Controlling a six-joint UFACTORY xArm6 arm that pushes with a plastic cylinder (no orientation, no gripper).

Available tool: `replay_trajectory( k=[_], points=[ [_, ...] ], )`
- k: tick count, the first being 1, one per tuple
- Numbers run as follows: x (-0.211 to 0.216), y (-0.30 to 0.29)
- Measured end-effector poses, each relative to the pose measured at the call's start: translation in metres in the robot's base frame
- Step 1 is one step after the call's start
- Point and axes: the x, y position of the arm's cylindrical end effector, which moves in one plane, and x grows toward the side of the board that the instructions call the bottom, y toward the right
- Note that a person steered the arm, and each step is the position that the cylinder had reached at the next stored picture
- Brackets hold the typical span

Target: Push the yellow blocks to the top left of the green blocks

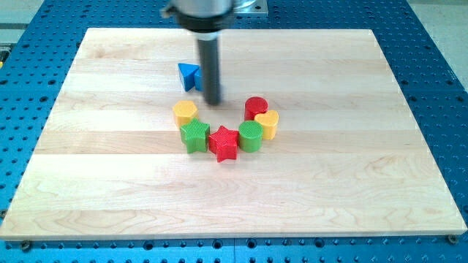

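Yellow blocks are seen at two spots: a yellow hexagon [185,112] touching the green star-like block [195,136] at its eleven o'clock, and a yellow heart [268,124] pressed against the green cylinder [250,136] at its two o'clock. A red star [224,142] sits between the greens, and a red cylinder [256,107] is lodged at the heart's eleven o'clock. No fingers exist; nothing is held. My tip [212,101] is stationed at one o'clock of the yellow hexagon, apparently just clear of the blue triangle [189,75], probably so the heart can be reached next.
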Motion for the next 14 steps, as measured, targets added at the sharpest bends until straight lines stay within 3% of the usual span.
replay_trajectory(
  k=[1,2,4,6,8,11,13,14],
  points=[
    [-0.021,0.073],
    [0.023,0.152],
    [0.100,0.065],
    [0.069,0.106],
    [0.064,-0.085],
    [0.045,0.021],
    [0.038,-0.088],
    [0.032,-0.024]
  ],
)
